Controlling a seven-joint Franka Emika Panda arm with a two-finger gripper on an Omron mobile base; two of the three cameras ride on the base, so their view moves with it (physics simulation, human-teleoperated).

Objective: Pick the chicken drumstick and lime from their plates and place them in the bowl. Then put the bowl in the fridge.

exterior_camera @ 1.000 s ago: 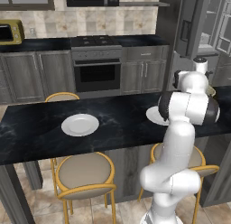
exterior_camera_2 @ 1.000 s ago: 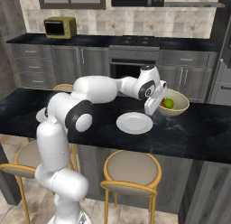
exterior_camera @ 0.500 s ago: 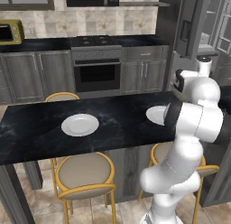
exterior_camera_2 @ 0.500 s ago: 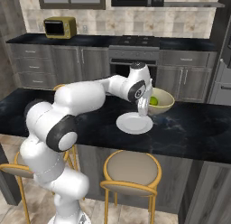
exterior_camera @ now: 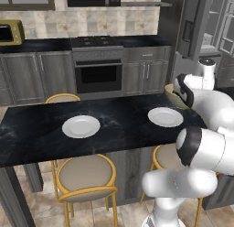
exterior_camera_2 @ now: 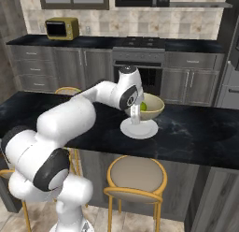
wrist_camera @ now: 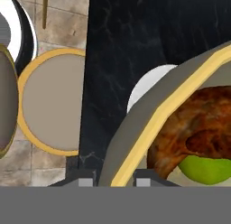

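Bowl (exterior_camera_2: 153, 106) lifted off counter since earlier, claw (exterior_camera_2: 136, 115) clamping rim.

black marble island counter (exterior_camera: 41, 134): two white plates on it, one (exterior_camera: 81, 126) at 9 o'clock, one (exterior_camera: 165, 116) at 3 o'clock. tan bowl (exterior_camera_2: 151, 106) beyond right plate, looks lifted.

Lime (exterior_camera_2: 144, 106) in bowl (exterior_camera_2: 154, 110) (beside plate (exterior_camera_2: 140, 129))
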